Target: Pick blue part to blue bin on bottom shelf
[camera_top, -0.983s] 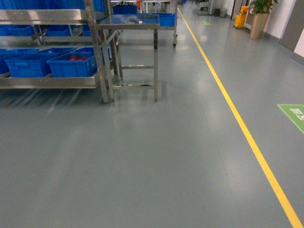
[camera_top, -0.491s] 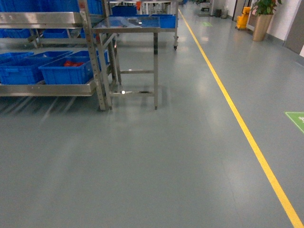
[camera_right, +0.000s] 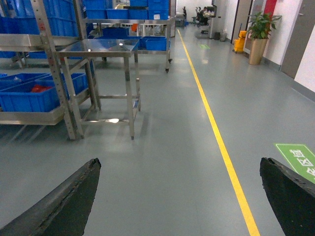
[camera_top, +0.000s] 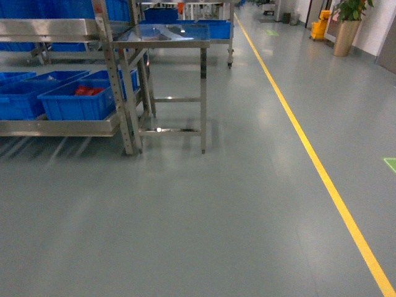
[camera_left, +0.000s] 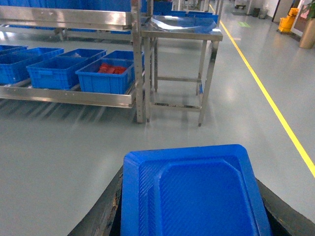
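A flat blue part [camera_left: 197,196] with a raised rim fills the bottom of the left wrist view. My left gripper [camera_left: 194,209] is shut on it, with a black finger showing on either side. Several blue bins stand on the bottom shelf [camera_left: 69,96] of the steel rack. One bin [camera_left: 106,76] holds red pieces, and another bin [camera_left: 54,71] stands to its left. In the head view the red-filled bin [camera_top: 80,102] is at the left. My right gripper [camera_right: 182,196] is open over bare floor. Neither gripper shows in the head view.
A steel table [camera_top: 167,40] stands against the rack's right end, with more blue bins behind it. A yellow floor line [camera_top: 322,173] runs along the aisle on the right. A potted plant [camera_top: 346,25] is far right, and a green floor mark [camera_right: 298,157] lies beyond the line.
In the head view the rack and table have grown larger and slid lower and slightly left. The green floor mark has moved toward the right edge. The robot has rolled forward.
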